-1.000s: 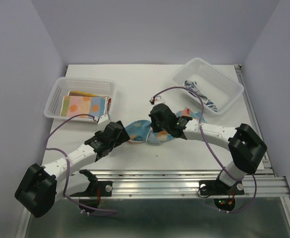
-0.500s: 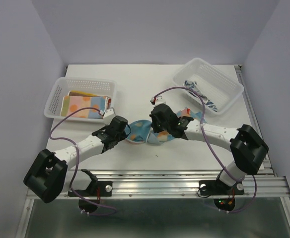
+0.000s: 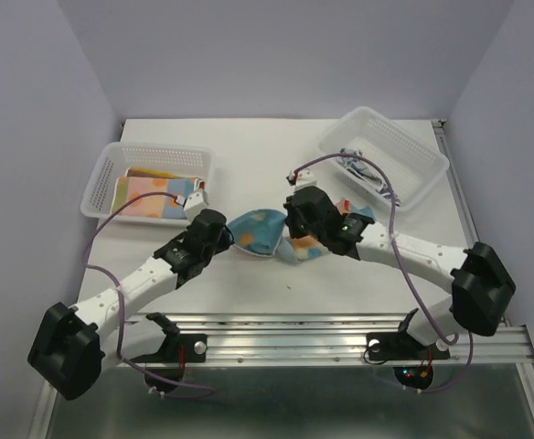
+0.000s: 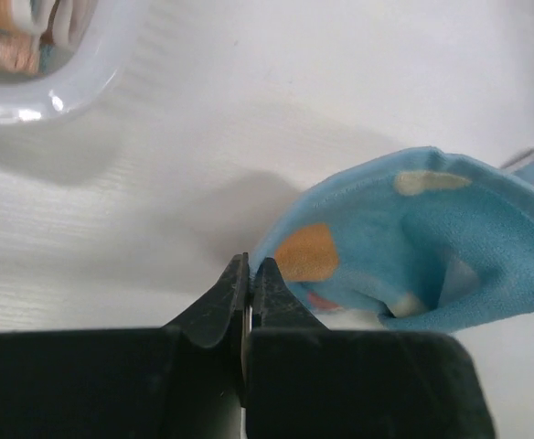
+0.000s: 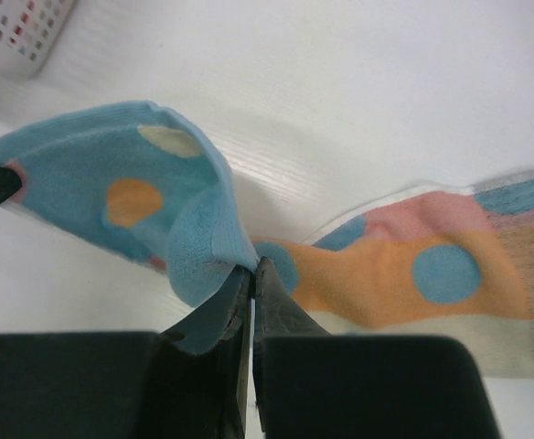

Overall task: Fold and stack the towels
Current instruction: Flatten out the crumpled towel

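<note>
While both arms reach toward the middle of the table (image 3: 249, 151), the dotted towel (image 3: 256, 229) lies bunched between them, its blue face with orange and cream spots turned up. The left gripper (image 3: 225, 240) meets the towel's nine o'clock end. In the left wrist view its fingers (image 4: 221, 306) are pressed together with no gap, and the cloth's corner (image 4: 276, 265) runs right into their tips, so it pinches that corner. The right gripper (image 3: 292, 242) sits at the towel's two o'clock side. Its wrist view shows the jaws drawn tight on a raised fold (image 5: 203, 251) of the cloth. From there the blue face curls away toward ten o'clock, and the pastel squares with blue dots (image 5: 413, 274) spread flat on the table toward three o'clock.

Seen from above, the left basket (image 3: 98, 187) stands at ten o'clock from the towel and holds folded towels (image 3: 148, 197). The right basket (image 3: 432, 169) stands at two o'clock with a blue-white patterned towel (image 3: 363, 169) crumpled inside.
</note>
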Tool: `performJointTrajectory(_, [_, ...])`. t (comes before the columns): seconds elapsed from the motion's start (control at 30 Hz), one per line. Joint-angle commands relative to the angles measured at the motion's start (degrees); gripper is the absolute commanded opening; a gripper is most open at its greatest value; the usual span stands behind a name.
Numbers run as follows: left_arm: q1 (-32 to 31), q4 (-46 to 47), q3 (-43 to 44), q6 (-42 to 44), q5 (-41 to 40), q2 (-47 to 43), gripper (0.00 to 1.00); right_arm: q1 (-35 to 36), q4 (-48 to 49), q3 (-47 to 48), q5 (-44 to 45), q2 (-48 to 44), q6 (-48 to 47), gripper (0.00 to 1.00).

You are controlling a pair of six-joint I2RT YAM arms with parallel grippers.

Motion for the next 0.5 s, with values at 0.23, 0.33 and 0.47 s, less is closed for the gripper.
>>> performJointTrajectory(0.23, [-0.6, 3.3, 25.8, 16.4, 4.8, -8.0, 0.0, -0.4, -1.7, 12.9, 6.4, -19.7, -12.5, 0.01])
performJointTrajectory(0.33, [-0.6, 3.4, 34.6, 20.3, 9.3, -7.8, 0.0, -0.3, -5.0, 20.7, 4.3, -21.1, -15.1, 0.01])
performJointTrajectory(0.47, [-0.7, 3.4, 45.4, 24.3, 16.7, -8.0, 0.0, -0.3, -9.8, 29.6, 2.0, -21.9, -18.7, 0.01])
